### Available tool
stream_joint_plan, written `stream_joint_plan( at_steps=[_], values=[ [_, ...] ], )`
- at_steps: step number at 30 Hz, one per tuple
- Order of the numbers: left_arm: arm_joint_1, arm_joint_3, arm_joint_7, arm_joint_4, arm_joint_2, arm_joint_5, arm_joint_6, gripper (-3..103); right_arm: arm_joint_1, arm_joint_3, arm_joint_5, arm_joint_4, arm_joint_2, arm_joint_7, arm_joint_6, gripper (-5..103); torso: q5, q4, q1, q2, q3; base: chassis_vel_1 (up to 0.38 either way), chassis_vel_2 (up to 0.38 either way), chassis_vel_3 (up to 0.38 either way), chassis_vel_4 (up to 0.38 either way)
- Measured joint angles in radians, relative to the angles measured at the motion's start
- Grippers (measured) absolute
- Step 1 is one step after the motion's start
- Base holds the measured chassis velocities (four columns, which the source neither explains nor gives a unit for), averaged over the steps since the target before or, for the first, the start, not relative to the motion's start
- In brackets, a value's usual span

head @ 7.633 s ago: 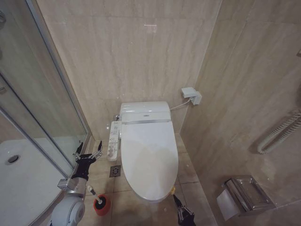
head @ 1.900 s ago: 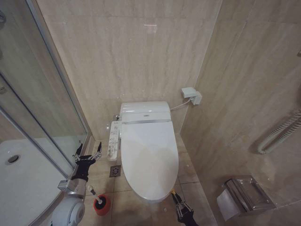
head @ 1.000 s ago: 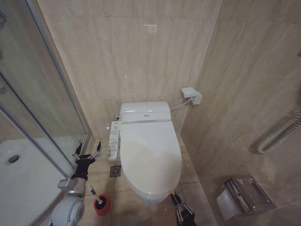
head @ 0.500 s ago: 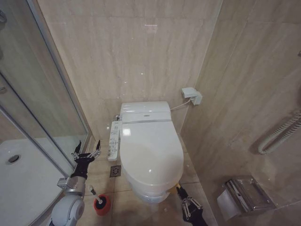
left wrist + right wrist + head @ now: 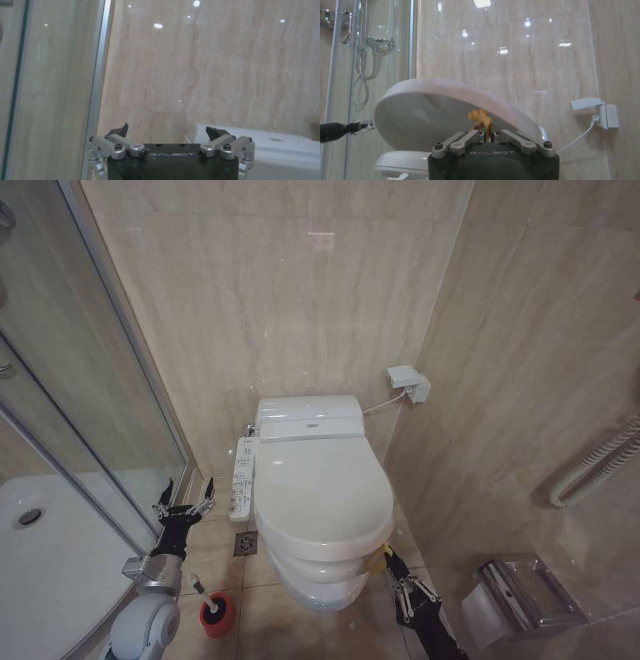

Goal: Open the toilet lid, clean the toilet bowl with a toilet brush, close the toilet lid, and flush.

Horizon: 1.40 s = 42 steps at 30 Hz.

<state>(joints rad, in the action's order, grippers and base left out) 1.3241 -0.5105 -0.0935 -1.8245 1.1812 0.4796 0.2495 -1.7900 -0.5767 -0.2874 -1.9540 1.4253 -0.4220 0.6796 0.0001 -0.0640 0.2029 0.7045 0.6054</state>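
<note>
Head view is showing the large glossy white plastic oval toilet lid (image 5: 322, 498) standing partly raised, tilting up at its front edge over the white ring-shaped seat (image 5: 318, 565). The right end effector (image 5: 388, 561) is sitting at the lid's front right edge, its fingers pinching the small yellow loop (image 5: 479, 117) fixed there. That soft loop looks like the sensible hold: the lid's smooth surface would probably slip between the fingers. I judge the lid stiff and light, pivoting on its rear hinge, so the pull should be following an arc. The left end effector (image 5: 185, 506) is hovering beside the shower glass, fingers spread wide, above the small toilet brush in its round red holder (image 5: 213, 611).
</note>
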Motion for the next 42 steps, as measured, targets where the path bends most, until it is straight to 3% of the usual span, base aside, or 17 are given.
stream_joint_plan(
  at_steps=[25, 31, 35, 42],
  values=[
    [-0.018, 0.003, 0.001, 0.015, 0.003, 0.018, 0.006, 100, -0.073, -0.043, -0.018, -0.065, 0.015, 0.017, 0.013, 1, -0.0001, -0.0001, 0.000, 0.000, 0.000, 0.000, 0.000, 0.000, 0.000],
    [-0.031, 0.006, 0.006, 0.038, 0.003, 0.028, 0.014, 100, -0.048, -0.050, -0.017, -0.077, 0.005, 0.031, -0.021, 1, 0.0000, -0.0001, 0.000, 0.000, 0.000, 0.000, 0.000, 0.000, 0.000],
    [-0.036, 0.009, 0.008, 0.052, -0.003, 0.030, 0.016, 100, -0.009, -0.057, -0.032, -0.092, -0.025, 0.046, -0.046, 1, 0.0000, 0.0001, 0.000, 0.000, 0.000, 0.000, 0.000, 0.000, 0.000],
    [-0.043, 0.017, 0.008, 0.086, -0.021, 0.011, 0.013, 100, 0.086, -0.060, -0.108, -0.122, -0.136, 0.092, -0.101, 1, 0.0000, 0.0001, 0.000, 0.000, 0.000, 0.000, 0.000, 0.000, 0.000]
  ],
)
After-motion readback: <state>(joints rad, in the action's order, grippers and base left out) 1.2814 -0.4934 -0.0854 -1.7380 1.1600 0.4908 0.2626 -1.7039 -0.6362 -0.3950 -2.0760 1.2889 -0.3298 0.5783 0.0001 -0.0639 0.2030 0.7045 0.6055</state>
